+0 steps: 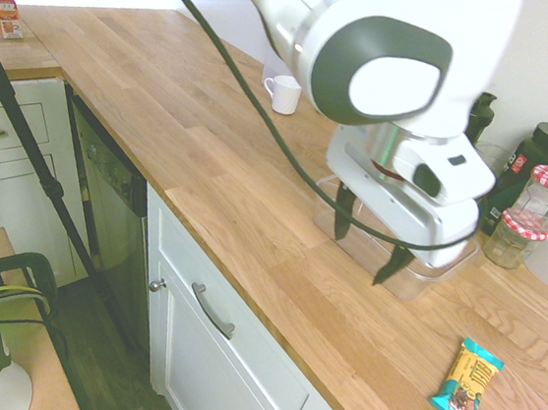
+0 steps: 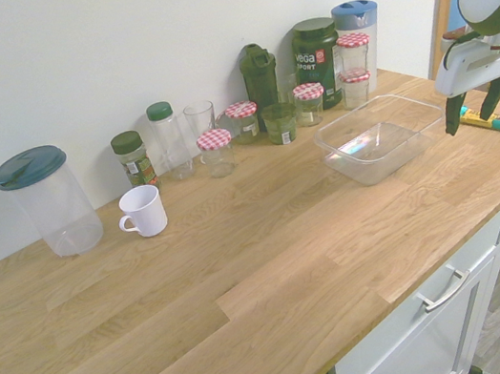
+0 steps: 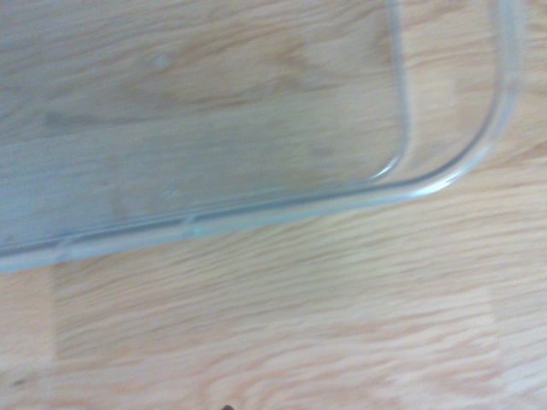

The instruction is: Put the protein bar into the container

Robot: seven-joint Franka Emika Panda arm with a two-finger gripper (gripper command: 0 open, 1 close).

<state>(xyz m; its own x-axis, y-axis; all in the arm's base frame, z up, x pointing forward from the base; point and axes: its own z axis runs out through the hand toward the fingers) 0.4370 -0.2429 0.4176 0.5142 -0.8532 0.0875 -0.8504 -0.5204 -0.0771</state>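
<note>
In the first exterior view the arm hides most of the container [image 1: 422,277]; only its near wall shows beneath the gripper [image 1: 367,237]. The second exterior view's right edge cuts the arm off, and the protein bar [image 2: 498,121] sits partly behind the fingers [image 2: 452,116]. The wrist view is soft, showing only one rounded container corner [image 3: 444,171] over the table [image 3: 299,325].
</note>
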